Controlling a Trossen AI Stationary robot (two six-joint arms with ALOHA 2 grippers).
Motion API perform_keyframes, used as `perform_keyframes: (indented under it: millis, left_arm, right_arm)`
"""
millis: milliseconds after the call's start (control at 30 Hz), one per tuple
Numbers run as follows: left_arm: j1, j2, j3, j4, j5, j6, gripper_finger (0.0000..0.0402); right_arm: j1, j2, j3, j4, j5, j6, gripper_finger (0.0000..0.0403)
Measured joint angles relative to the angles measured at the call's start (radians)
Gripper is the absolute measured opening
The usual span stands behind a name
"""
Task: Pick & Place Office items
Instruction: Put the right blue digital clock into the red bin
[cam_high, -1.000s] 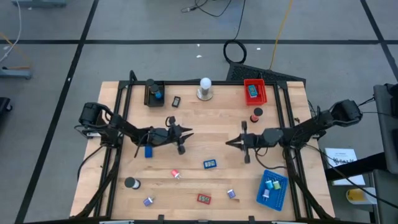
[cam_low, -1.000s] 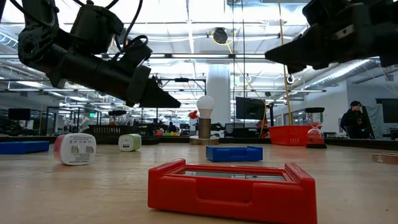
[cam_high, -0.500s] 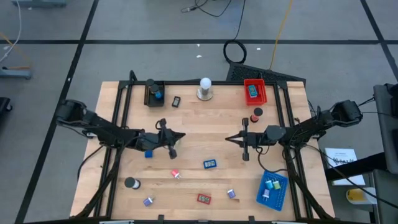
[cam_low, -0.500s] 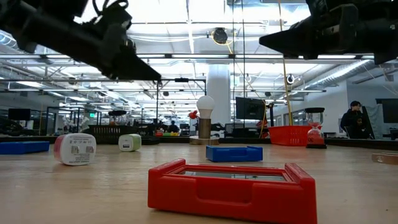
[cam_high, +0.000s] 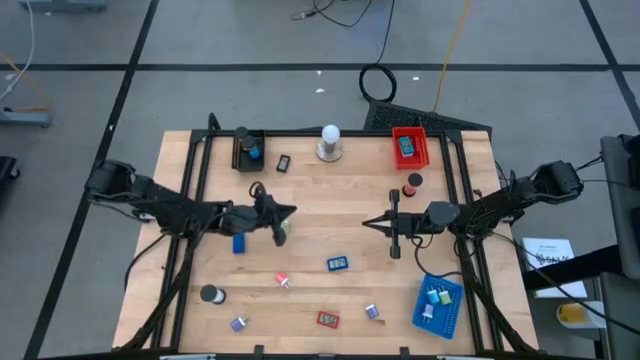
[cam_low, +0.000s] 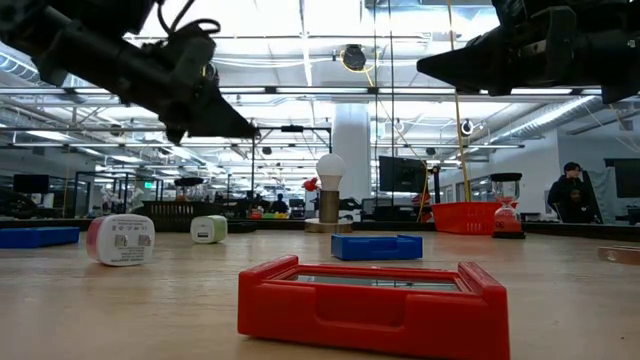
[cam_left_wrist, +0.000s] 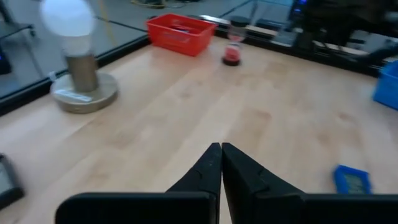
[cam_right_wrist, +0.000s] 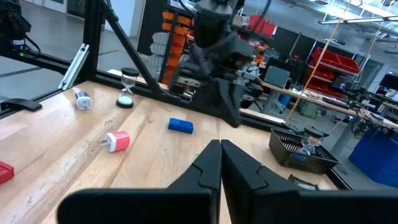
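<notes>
Small office items lie scattered on the wooden table: a blue block (cam_high: 239, 243), a blue-and-white piece (cam_high: 337, 264), a pink-and-white piece (cam_high: 282, 280), a red piece (cam_high: 327, 319) and two purple ones (cam_high: 239, 323) (cam_high: 371, 312). My left gripper (cam_high: 292, 210) hangs shut and empty above the table, left of centre; its fingertips (cam_left_wrist: 221, 148) meet. A pale green-and-white piece (cam_high: 282, 230) lies on the table just under it. My right gripper (cam_high: 366, 223) hangs shut and empty right of centre, facing the left one (cam_right_wrist: 220, 144).
A black tray (cam_high: 247, 150), a white bulb on a grey base (cam_high: 329, 143) and a red tray (cam_high: 408, 147) stand along the far edge. A blue tray (cam_high: 437, 303) sits near right. A red hourglass (cam_high: 412, 185) and a dark round one (cam_high: 210, 294) stand on the table.
My left gripper has risen and drawn back a little toward the table's left edge, rolling about its own axis. My right gripper has stayed in place, its tip tipping up slightly. No item on the table has moved.
</notes>
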Motion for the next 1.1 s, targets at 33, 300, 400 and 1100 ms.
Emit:
perform_keyframes:
  millis: [33,300,400,1100]
  left_arm:
    - [0.013,0.0,0.0,-0.001,0.0,0.0,0.0023]
    - [0.038,0.0,0.032,-0.087,-0.023,-0.005,0.0111]
    - [0.016,0.013,0.109,-0.247,-0.025,-0.022,0.0152]
    - [-0.187,0.484,0.504,-0.401,0.037,-0.011,0.0303]
  right_arm:
    - [0.0,0.0,0.0,0.0,0.0,0.0,0.0]
    - [0.0,0.0,0.0,0.0,0.0,0.0,0.0]
    - [0.0,0.0,0.0,0.0,0.0,0.0,0.0]
    - [0.0,0.0,0.0,0.0,0.0,0.0,0.0]
